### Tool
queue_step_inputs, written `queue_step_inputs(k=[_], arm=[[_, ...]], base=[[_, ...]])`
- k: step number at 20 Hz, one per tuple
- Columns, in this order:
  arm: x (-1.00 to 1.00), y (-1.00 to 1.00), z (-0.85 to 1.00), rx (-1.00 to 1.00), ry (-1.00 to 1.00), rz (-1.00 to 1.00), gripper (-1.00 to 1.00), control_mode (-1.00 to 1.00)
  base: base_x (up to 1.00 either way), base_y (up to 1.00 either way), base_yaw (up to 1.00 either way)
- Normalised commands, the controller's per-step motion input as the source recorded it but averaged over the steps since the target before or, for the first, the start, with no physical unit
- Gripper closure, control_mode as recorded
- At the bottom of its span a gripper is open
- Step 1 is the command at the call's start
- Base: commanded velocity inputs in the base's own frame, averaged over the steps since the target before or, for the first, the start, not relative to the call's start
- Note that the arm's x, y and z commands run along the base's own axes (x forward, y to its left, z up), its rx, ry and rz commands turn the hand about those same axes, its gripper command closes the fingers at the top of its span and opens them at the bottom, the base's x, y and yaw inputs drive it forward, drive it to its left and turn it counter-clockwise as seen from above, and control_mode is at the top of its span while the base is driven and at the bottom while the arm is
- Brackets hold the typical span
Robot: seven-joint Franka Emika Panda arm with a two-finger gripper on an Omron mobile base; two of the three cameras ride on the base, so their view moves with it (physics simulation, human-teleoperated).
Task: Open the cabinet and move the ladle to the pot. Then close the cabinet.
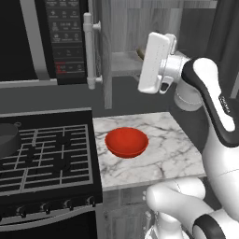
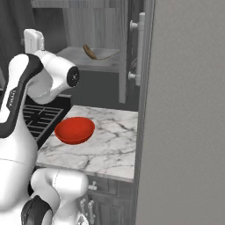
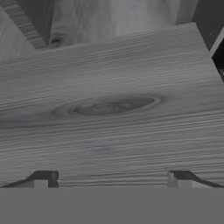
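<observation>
Fingertips point(image 3: 43, 178) of the gripper point(image 3: 111, 179) spread wide, empty, facing the open cabinet's point(image 3: 113, 113) left door; ladle point(image 2: 91, 52) lies inside.

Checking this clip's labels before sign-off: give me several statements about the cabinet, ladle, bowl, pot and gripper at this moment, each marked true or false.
1. The cabinet doors stand open. True.
2. The ladle already sits in the pot. False: it lies on the cabinet shelf.
3. The red bowl rests on the marble counter. True.
4. The gripper is clamped on the ladle. False: its jaws stand open with nothing between them, facing the wood-grain door.
5. The pot stands on the marble counter beside the bowl. False: it sits on the stove, at the left edge of the left base view.
</observation>
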Motion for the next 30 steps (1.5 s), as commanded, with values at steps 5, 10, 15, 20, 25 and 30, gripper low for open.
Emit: queue_step_inputs(k=[5, 10, 15, 20, 25, 30], arm=[[0.00, -0.50, 0.13, -0.01, 0.12, -0.22, -1.00, -1.00], [0.00, -0.45, 0.03, -0.05, 0.20, -0.30, -1.00, -1.00], [0.00, -0.43, 0.00, -0.12, 0.19, -0.35, -1.00, -1.00], [0.00, -0.38, 0.00, -0.16, 0.16, -0.35, -1.00, -1.00], [0.00, -0.36, 0.00, -0.24, 0.11, -0.30, -1.00, -1.00], [0.08, -0.48, -0.10, -0.19, 0.14, -0.22, -1.00, -1.00]], base=[[0.00, 0.00, 0.00], [0.00, 0.00, 0.00], [0.00, 0.00, 0.00], [0.00, 0.00, 0.00], [0.00, 0.00, 0.00], [0.00, 0.00, 0.00]])
